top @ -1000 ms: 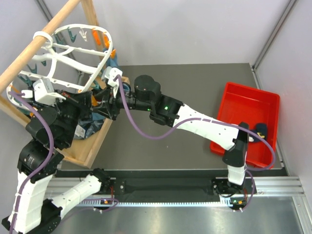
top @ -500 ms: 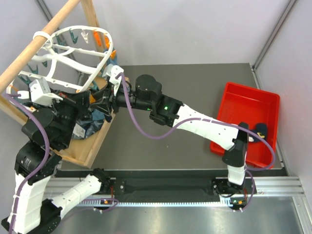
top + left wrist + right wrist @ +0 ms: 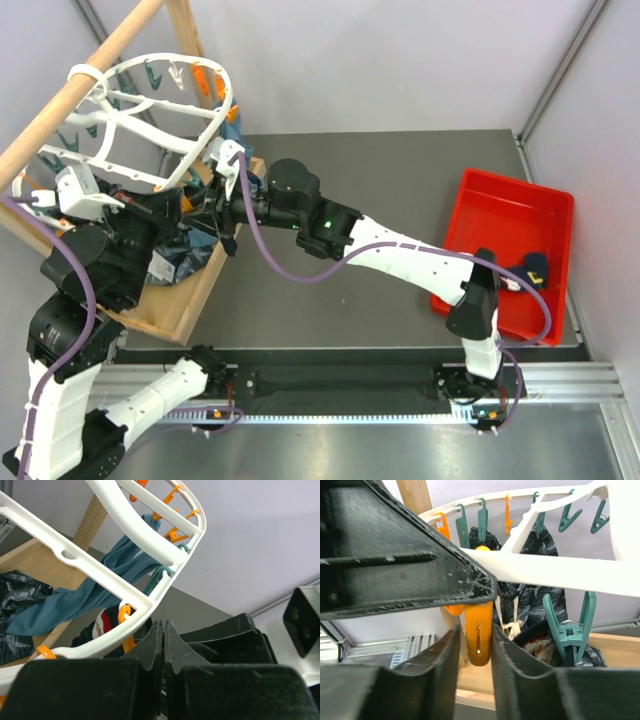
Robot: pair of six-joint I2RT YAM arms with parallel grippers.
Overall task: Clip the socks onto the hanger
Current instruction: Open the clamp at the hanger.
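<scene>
The right gripper point(image 3: 476, 647) sat with its jaws close on either side of an orange clip point(image 3: 478, 622) dangling from the hanger point(image 3: 545, 572), seemingly pressing it; the left gripper point(image 3: 163, 632) was fully closed, nothing visibly held; a sock point(image 3: 102, 622) showed just below the hanger's bar.

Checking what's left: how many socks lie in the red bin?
1: a sock, near the red bin's right wall beside the right arm; more may hide under it.

Bright, even light is cast, with soft shadows. The fingers point(image 3: 530, 680) of the right gripper point(image 3: 476, 637) are rendered dark and blurred; the orange clip point(image 3: 478, 622) between them and the hanger point(image 3: 555, 575) beyond are shown sharper.
</scene>
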